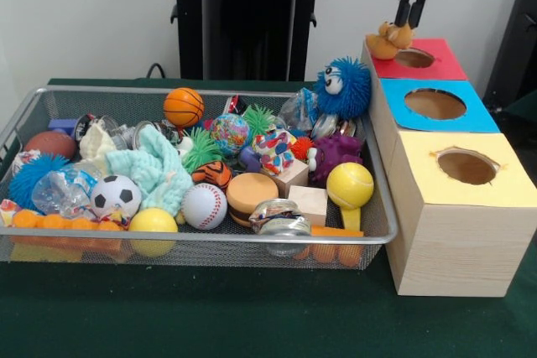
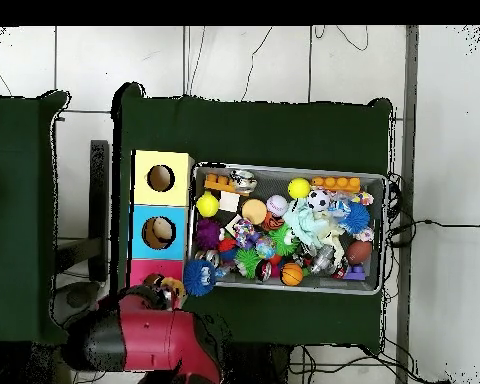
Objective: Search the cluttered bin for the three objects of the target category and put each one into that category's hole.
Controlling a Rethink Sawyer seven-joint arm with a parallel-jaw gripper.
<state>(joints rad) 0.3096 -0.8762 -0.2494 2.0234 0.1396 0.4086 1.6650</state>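
My gripper [image 1: 409, 24] hangs over the left edge of the red box [image 1: 440, 66], just beside its round hole [image 1: 414, 58]. Its fingers are shut on a small orange-tan plush animal [image 1: 388, 40], which touches the box's left rim. In the overhead view the same plush animal [image 2: 170, 289] shows at the end of the red arm [image 2: 149, 340]. A blue furry monster [image 1: 344, 85] and a purple plush [image 1: 336, 157] lie at the right end of the wire bin [image 1: 210, 239].
Beside the red box stand a blue-topped box [image 1: 470, 119] and a yellow-topped box [image 1: 503, 190], each with a hole. The bin also holds a basketball [image 1: 183, 106], baseball [image 1: 204, 205], soccer ball [image 1: 115, 196], yellow ball [image 1: 350, 184], wooden blocks and other toys.
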